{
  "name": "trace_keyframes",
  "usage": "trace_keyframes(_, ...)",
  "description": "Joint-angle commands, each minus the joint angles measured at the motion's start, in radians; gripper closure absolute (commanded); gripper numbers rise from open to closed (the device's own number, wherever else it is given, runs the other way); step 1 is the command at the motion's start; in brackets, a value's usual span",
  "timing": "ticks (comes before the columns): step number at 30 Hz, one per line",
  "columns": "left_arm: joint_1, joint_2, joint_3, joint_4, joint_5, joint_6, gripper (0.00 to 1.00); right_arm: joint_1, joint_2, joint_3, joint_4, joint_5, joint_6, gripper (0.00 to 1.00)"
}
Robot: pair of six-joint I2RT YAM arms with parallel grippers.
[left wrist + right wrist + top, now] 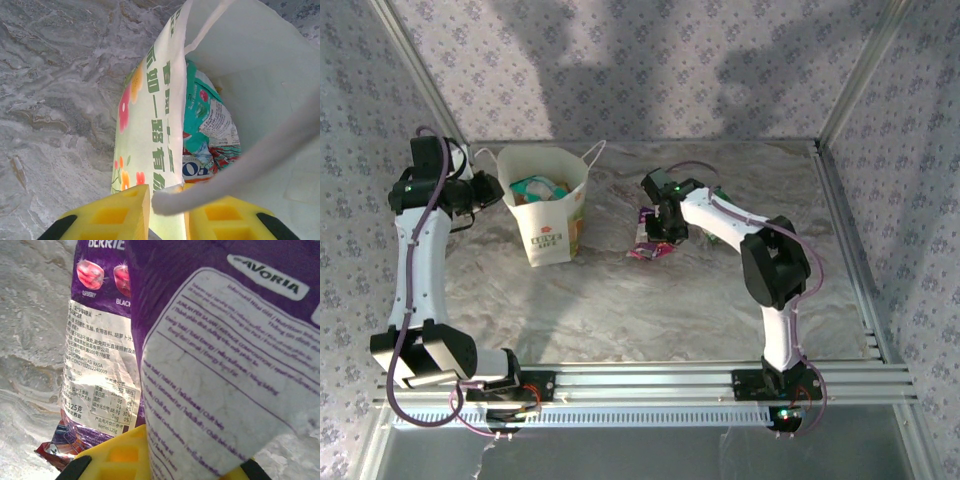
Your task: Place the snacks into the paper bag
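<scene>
The white paper bag (548, 207) with its flower print stands upright at the back left. Its left wall (155, 115) passes between the yellow fingers of my left gripper (167, 192), which stand slightly apart on either side of it at the bag's left rim (488, 190). A white cord handle (260, 155) crosses in front of them. Inside the bag lie a teal packet (207, 117) and an orange "FOX'S" packet (200, 170). My right gripper (665, 222) is shut on the purple packet (220, 350) (650, 245), low over the table right of the bag.
A red packet corner (50, 446) shows under the purple one. The marble-patterned table (650, 310) is walled by patterned panels at the back and sides, with a metal rail (720, 380) along the near edge.
</scene>
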Motion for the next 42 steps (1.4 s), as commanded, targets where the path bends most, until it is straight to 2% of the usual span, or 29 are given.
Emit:
trace_keyframes(1, -0.003, -0.004, 0.038, -0.019, -0.005, 0.005, 0.73, 0.008, -0.065, 0.046, -0.047, 0.047, -0.033, 0.88)
trace_keyframes(8, -0.003, 0.003, 0.062, -0.018, 0.001, -0.003, 0.71, 0.019, -0.134, 0.081, -0.071, 0.090, -0.049, 0.88)
trace_keyframes(20, -0.010, 0.041, 0.098, -0.012, 0.078, -0.018, 0.68, 0.031, -0.272, 0.141, -0.089, 0.146, -0.073, 0.88)
trace_keyframes(37, -0.051, 0.082, 0.085, -0.017, 0.011, -0.015, 0.66, 0.099, -0.373, 0.298, -0.086, 0.194, -0.132, 0.87)
trace_keyframes(42, -0.052, 0.088, 0.069, -0.006, 0.022, -0.012, 0.69, 0.128, -0.394, 0.337, -0.060, 0.197, -0.156, 0.87)
